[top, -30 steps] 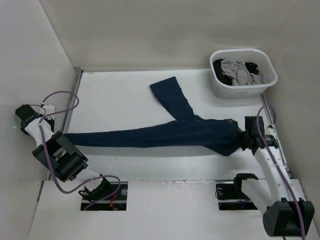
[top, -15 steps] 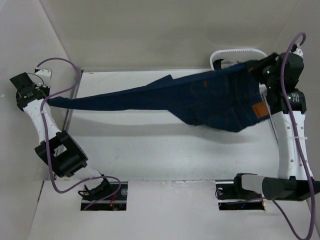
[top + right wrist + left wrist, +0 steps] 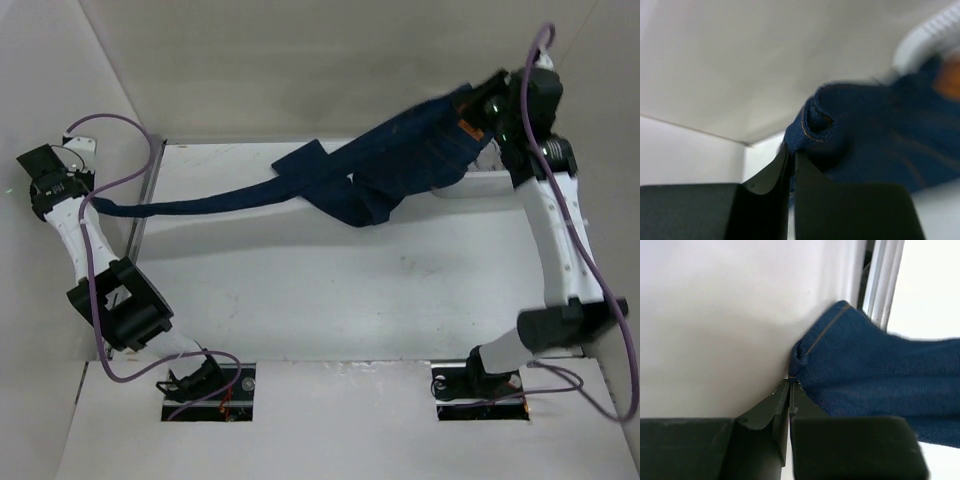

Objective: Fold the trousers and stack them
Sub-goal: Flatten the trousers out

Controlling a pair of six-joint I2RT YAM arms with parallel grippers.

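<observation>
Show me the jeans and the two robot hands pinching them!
the trousers (image 3: 420, 150), top view, on the raised seat part.
left gripper (image 3: 790, 390), left wrist view, fingertips shut on the hem.
right gripper (image 3: 791, 156), right wrist view, fingertips shut on a stitched edge.

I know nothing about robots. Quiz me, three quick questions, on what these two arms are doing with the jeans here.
1. True or false: the trousers lie flat on the table.
2. The left gripper pinches: A) a leg end, B) a pocket, C) nothing.
3. Which arm's gripper holds the waist end?
Key: 1 false, they hang stretched between the two arms; 2 A; 3 the right gripper.
</observation>
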